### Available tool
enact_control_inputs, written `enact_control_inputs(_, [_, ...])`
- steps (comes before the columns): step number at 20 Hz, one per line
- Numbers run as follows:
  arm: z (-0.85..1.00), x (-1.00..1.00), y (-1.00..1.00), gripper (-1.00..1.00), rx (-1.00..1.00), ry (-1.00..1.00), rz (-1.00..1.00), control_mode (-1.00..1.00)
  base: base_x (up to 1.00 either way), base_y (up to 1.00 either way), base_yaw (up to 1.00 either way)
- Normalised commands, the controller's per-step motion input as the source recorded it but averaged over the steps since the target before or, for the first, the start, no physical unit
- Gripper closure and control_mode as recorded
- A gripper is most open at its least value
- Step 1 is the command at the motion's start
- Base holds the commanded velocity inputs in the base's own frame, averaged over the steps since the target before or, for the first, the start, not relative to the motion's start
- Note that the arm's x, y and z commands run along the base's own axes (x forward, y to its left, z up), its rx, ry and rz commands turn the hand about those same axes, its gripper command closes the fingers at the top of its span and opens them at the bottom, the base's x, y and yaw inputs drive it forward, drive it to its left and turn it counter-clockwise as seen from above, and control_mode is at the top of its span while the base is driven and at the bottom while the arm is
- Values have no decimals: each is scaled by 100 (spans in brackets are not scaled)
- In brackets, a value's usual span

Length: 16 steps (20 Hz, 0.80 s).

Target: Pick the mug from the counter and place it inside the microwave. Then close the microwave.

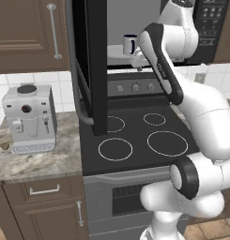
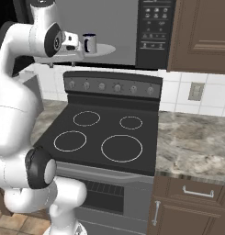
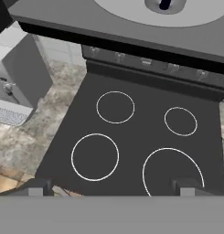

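You are seeing the mug (image 2: 90,43) sitting upright on the turntable (image 2: 104,49) inside the microwave (image 2: 156,27), door (image 1: 90,65) standing open; the claw (image 3: 113,186) is hanging spread, gripping nothing.

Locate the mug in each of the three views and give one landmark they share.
Left base view: mug top centre, on the microwave's turntable.
Right base view: top left, same turntable.
Hand view: top edge, only its bottom visible.
Shared landmark: stovetop with four burner rings.
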Motion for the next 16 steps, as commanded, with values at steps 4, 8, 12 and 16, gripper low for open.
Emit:
enact_control_inputs(4, [-24,-49,0,-100,0,-25,0,-100,0,0,0])
enact_control_inputs(8, [-14,-51,0,-100,0,-25,0,-100,0,0,0])
enact_control_inputs(12, [2,-48,0,-100,0,-19,0,-100,0,0,0])
enact_control_inputs(16, [25,-43,0,-100,0,-4,0,-100,0,0,0])
